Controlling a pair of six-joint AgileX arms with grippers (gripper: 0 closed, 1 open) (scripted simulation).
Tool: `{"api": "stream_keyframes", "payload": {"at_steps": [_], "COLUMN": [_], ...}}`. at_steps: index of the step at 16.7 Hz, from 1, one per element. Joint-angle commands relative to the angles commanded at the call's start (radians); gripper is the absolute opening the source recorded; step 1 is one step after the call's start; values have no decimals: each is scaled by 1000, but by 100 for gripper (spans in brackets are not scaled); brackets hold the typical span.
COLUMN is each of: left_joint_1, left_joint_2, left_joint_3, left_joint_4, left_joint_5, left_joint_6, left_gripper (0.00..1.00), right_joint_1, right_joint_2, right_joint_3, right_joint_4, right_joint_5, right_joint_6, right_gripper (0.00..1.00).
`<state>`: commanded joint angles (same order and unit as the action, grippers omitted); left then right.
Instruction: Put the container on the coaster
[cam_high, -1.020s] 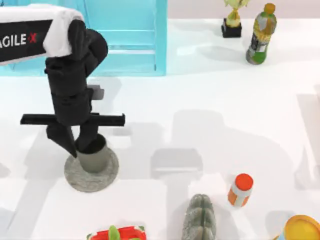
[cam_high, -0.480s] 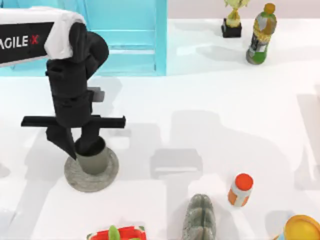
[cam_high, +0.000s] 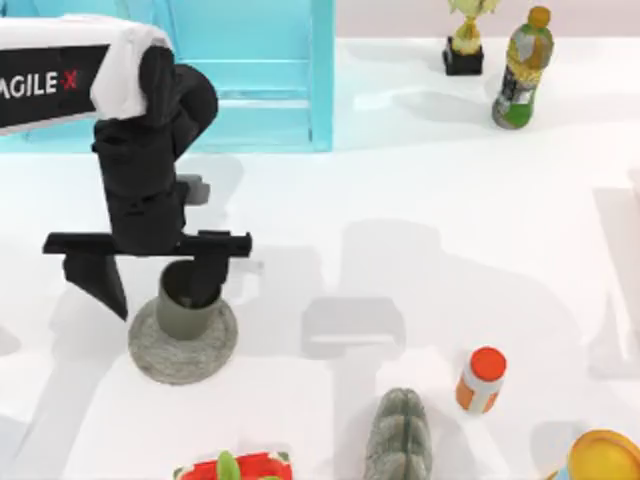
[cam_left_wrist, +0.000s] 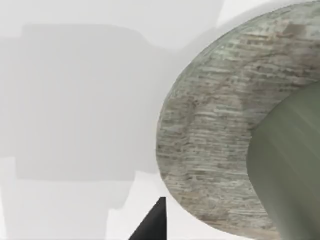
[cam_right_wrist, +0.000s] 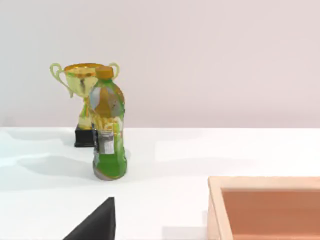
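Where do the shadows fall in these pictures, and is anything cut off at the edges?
Top view: the left gripper and arm throw soft grey shadows on the white table; a yellow round object is cropped at the corner. Left wrist view: the speckled grey coaster and olive cylindrical cup run off-frame.

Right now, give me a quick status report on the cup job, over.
Left tool open, straddling the cup. Dark grey-olive cylindrical cup upright on the speckled grey round coaster. Nothing in the way.
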<state>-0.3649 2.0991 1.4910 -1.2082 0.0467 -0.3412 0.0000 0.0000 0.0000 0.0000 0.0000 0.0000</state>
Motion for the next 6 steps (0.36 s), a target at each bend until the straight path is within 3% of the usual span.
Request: {"api": "stream_keyframes", "payload": {"at_steps": [6], "left_joint_1": [0], "left_joint_2": [0], "left_joint_3": [0], "left_joint_4": [0], "left_joint_5": [0], "left_joint_6": [0], "left_gripper": [100], "right_joint_1": [0], "right_joint_2": [0], "right_joint_3": [0], "right_joint_4": [0], "right_joint_5": [0], "right_joint_6": [0], "right_gripper": [100]}}
